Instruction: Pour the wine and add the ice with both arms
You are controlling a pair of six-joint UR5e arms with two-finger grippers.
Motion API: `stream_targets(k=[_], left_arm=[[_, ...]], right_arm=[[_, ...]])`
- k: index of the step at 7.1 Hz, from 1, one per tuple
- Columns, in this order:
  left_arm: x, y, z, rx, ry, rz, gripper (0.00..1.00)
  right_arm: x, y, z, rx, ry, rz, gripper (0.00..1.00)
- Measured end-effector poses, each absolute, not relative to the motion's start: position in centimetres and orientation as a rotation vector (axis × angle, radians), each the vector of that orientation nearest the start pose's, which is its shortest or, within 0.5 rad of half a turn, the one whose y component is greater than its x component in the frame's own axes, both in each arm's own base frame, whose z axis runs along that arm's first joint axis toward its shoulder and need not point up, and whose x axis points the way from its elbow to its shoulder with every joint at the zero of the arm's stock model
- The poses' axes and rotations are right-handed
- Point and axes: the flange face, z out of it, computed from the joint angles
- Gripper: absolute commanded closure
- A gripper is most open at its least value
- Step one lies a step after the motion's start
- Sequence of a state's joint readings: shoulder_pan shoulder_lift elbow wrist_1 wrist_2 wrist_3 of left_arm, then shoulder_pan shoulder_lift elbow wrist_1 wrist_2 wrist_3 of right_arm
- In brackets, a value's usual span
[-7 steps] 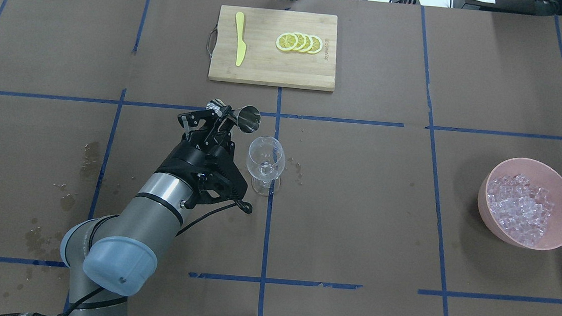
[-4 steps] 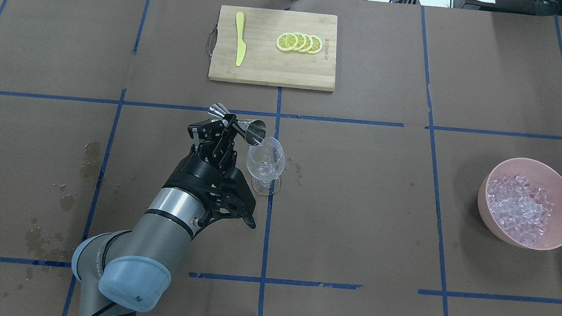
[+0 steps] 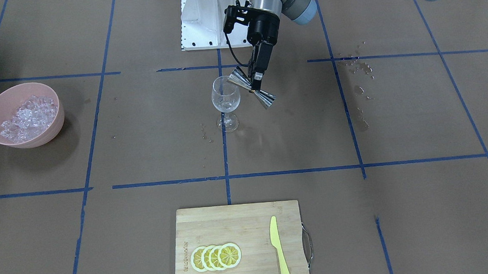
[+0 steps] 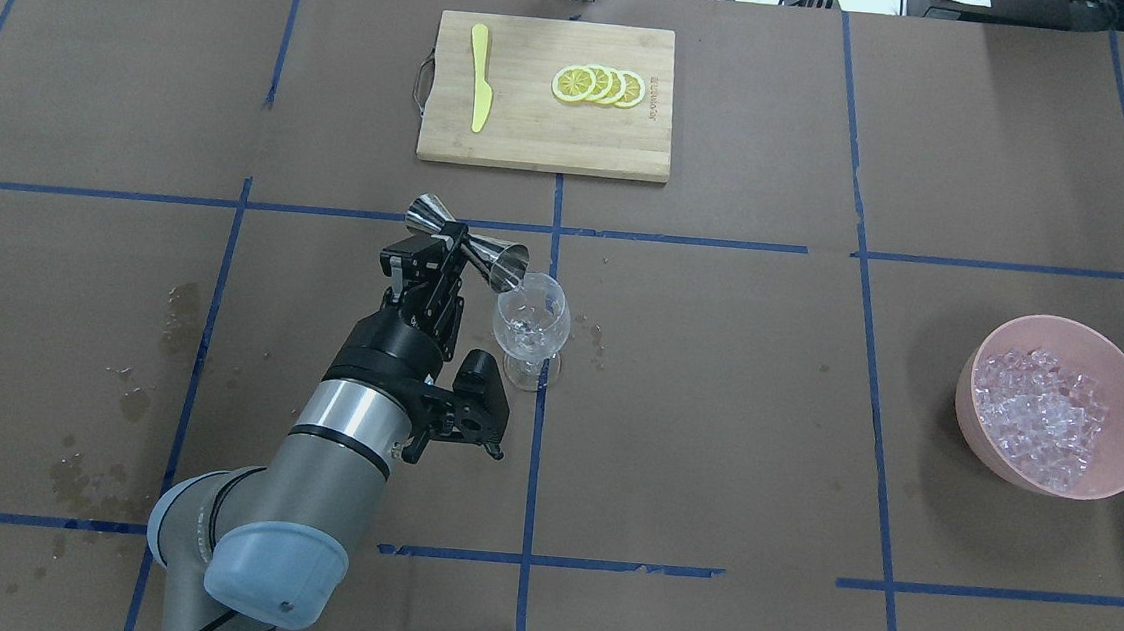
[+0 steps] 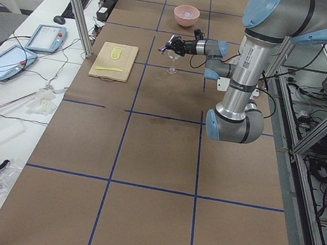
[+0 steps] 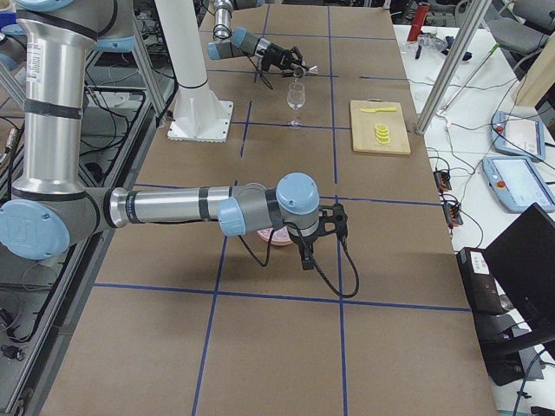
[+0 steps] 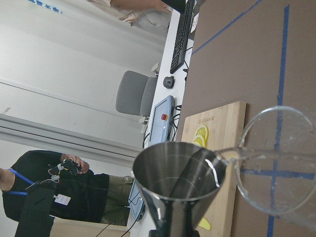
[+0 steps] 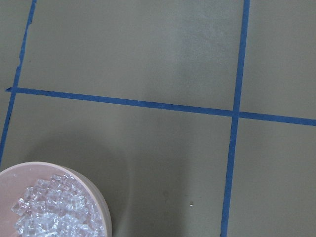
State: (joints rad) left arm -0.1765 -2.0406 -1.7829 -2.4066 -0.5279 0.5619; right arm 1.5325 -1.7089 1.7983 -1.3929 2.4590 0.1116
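Steel jigger (image 4: 504, 257) tipped at the wine glass (image 4: 529, 325); ice (image 4: 1040, 418) heaped in a pink bowl (image 4: 1001, 342).
The left gripper (image 4: 451, 247) clamped the double-cone jigger at its waist, wide mouth tilted down over the rim of the upright, clear wine glass. The small glassy ice cubes lay close together, beneath the right arm (image 6: 173, 206).

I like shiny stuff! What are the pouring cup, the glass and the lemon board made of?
The pouring cup looks like polished steel: silvery, mirror-like. The glass: clear glass or maybe plastic, see-through. The board: pale wood, perhaps bamboo, straight grain lines.
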Motion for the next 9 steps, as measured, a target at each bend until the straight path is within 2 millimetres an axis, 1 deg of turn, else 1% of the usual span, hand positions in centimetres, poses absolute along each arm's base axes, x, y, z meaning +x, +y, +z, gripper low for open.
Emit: stream_targets(k=[4,7,9], left_arm=[[50.1,-31.3,19.3,1.581,-0.364,0.888,1.00],[50.0,-31.3,17.9,1.586,-0.468,0.976,1.00],[49.8,-31.3,17.7,1.577,-0.540,1.000,1.00]], right_arm=[[3.9,-44.7,58.4,0.181,-0.898,-0.049,0.00],[4.0,-44.6,58.4,0.181,-0.898,-0.045,0.00],[4.1,-44.6,58.5,0.180,-0.898,-0.043,0.00]])
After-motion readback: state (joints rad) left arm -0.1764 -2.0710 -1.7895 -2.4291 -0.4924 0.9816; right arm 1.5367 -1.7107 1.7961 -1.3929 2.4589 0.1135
